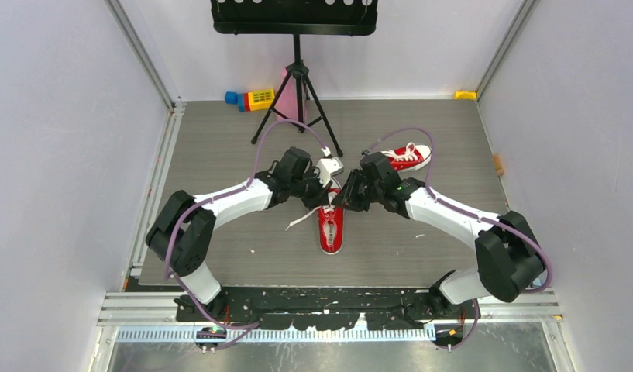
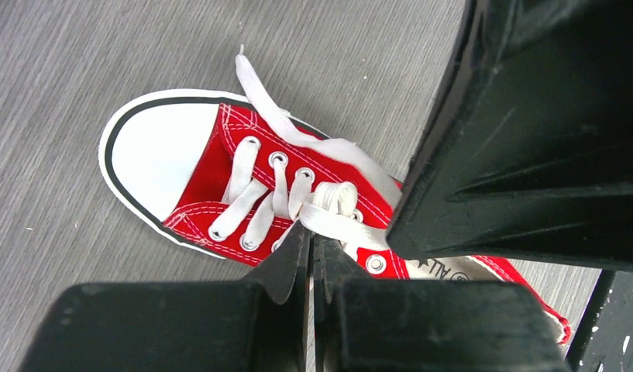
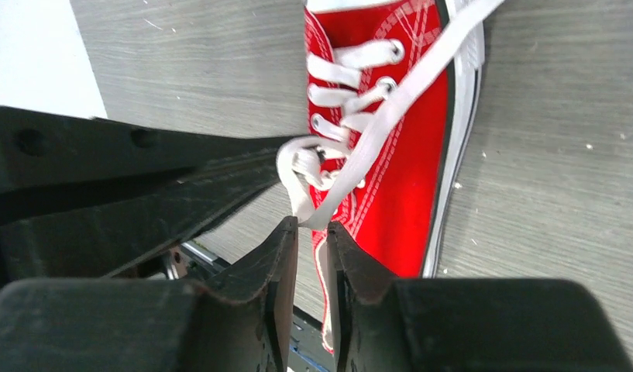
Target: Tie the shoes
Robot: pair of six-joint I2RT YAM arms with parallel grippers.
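A small red canvas shoe with a white rubber sole, a white toe cap and white laces (image 1: 331, 232) is seen lying flat near the middle of the grey wood-look surface (image 1: 220, 139). Both arms are bent in over it from either side, and the end of the shoe furthest from the arm bases is hidden under them in the top view.

The left gripper (image 2: 311, 232) is held low over the lacing. Its two black fingers are pressed together, with only a thin line seen between them. The tips are touching the flat white lace (image 2: 328, 201) right by a small knot. Whether any lace is pinched there cannot be told.

The right gripper (image 3: 313, 229) is held over the same shoe from the other side. Its fingers are set a little apart, and a narrow gap is seen between them. A small loop and a long strand of the lace are seen coming down to that gap. The long strand is stretched across the red side of the shoe.

The second red shoe (image 1: 408, 156) is seen further back on the right, apart from the first, with its laces lying loose.

A black tripod stand (image 1: 297, 77) and some coloured toy blocks (image 1: 251, 99) are seen at the back.
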